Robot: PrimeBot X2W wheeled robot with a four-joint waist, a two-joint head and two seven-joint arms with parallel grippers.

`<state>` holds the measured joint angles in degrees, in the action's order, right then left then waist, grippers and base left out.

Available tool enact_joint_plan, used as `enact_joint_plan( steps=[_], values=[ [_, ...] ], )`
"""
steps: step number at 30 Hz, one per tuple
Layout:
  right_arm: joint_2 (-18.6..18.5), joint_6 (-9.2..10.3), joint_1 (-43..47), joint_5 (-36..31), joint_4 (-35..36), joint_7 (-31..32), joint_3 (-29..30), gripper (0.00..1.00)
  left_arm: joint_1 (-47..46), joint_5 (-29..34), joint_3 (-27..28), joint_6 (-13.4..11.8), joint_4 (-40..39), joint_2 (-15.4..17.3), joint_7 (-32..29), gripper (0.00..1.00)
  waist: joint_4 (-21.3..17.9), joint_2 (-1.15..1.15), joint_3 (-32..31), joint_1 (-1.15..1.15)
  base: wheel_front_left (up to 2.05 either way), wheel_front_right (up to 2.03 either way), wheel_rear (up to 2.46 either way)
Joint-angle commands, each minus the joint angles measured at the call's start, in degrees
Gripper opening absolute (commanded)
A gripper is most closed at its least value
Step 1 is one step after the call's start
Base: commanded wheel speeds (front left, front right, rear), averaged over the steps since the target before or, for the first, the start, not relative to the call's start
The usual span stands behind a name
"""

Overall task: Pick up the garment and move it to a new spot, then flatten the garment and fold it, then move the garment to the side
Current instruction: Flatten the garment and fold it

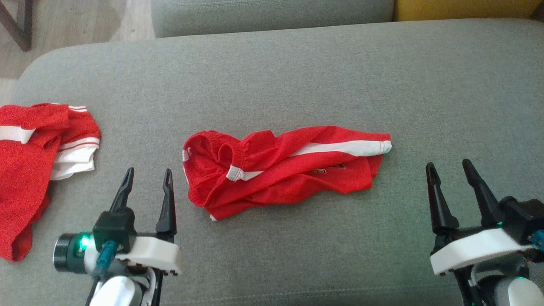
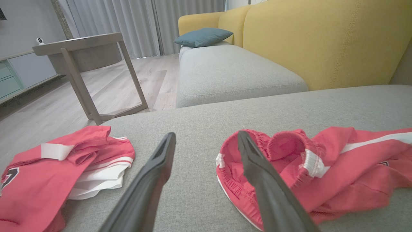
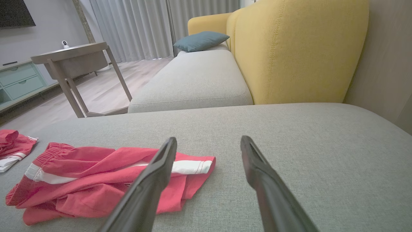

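Your left hand (image 1: 149, 171) and right hand (image 1: 448, 163), both released, flank limp, light-looking red white-striped fabric shorts (image 1: 280, 170); pinch the elastic waistband (image 1: 236, 155).

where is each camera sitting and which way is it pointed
Head view: on the head, looking down at the grey fabric cushion and crumpled red shorts with a white stripe; open left gripper and open right gripper show at the bottom.
Left wrist view: low on the left wrist, facing across the cushion toward the yellow sofa back; its two dark fingers show.
Right wrist view: low on the right wrist, facing likewise; its fingers show.
Both wrist views share the shorts, sofa back and a wooden side table.
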<state>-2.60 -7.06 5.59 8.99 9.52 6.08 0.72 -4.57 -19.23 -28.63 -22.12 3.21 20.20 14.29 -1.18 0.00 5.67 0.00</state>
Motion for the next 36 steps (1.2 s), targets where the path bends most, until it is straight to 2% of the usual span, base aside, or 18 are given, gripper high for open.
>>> enact_joint_plan(
  steps=[1,9,13,17,18,23,28,32,33,34,36],
  values=[
    [-0.4,-0.43,-1.3,0.0,2.1,-0.2,-1.2,1.00,-1.5,0.3,2.8,0.2,-1.9,1.4,0.7,1.00,0.0,0.00,-0.1,0.00,0.00,0.00,0.00],
    [-0.3,-0.43,-1.3,0.2,1.7,-0.4,-1.3,1.00,-1.8,-0.1,2.6,0.9,-1.3,1.0,0.7,1.00,0.1,0.00,-0.3,0.00,0.00,0.00,0.00],
    [-0.3,-0.43,-1.5,0.2,1.7,-0.4,-1.3,1.00,-4.3,0.3,0.4,3.1,-1.5,0.3,0.0,1.00,0.4,0.00,0.2,0.00,0.00,0.00,0.00],
    [-0.3,-0.43,-2.0,0.2,1.7,-0.4,-1.7,1.00,-8.7,-0.5,-3.3,7.4,-1.1,-1.2,-4.6,1.00,0.4,0.00,1.0,0.00,0.00,0.00,0.00],
    [-0.3,-0.43,-2.0,0.2,1.7,-0.4,-1.7,1.00,-8.7,-0.5,-3.3,7.4,-1.1,-1.2,-4.6,1.00,0.4,0.00,1.0,0.00,0.00,0.00,0.00],
    [-0.3,-0.43,-2.7,0.5,1.4,-0.6,-2.4,1.00,-13.0,-3.2,-6.4,11.7,0.8,-3.3,-12.2,1.00,-0.5,0.00,2.2,0.00,0.00,0.00,0.00],
    [-0.3,-0.43,-3.1,0.8,0.8,-0.9,-2.6,1.00,-15.2,-5.5,-7.0,12.7,3.8,-3.9,-18.5,1.00,-1.9,0.00,3.4,0.00,0.00,0.00,0.00],
    [-0.3,-0.43,-3.4,1.0,0.4,-1.2,-2.2,1.00,-15.7,-7.0,-6.7,13.0,4.3,-3.8,-20.7,1.00,-2.6,0.00,4.3,0.00,0.00,0.00,0.00],
    [-0.3,-0.43,-3.5,1.0,0.2,-1.3,-2.1,1.00,-15.8,-7.1,-6.6,13.1,4.3,-3.6,-20.9,0.68,-2.6,0.00,4.5,0.00,0.00,0.00,0.00],
    [-0.3,-0.43,-3.5,1.1,0.1,-1.4,-2.0,1.00,-15.8,-7.3,-6.5,13.1,4.2,-3.5,-21.0,0.00,-2.7,0.00,4.6,0.00,0.00,0.00,0.00],
    [-0.3,-0.43,-3.6,1.1,-0.2,-1.5,-1.7,1.00,-15.9,-7.4,-6.5,13.2,4.1,-3.4,-20.9,0.00,-2.7,0.00,4.9,0.00,0.00,0.00,0.00]
  ],
)
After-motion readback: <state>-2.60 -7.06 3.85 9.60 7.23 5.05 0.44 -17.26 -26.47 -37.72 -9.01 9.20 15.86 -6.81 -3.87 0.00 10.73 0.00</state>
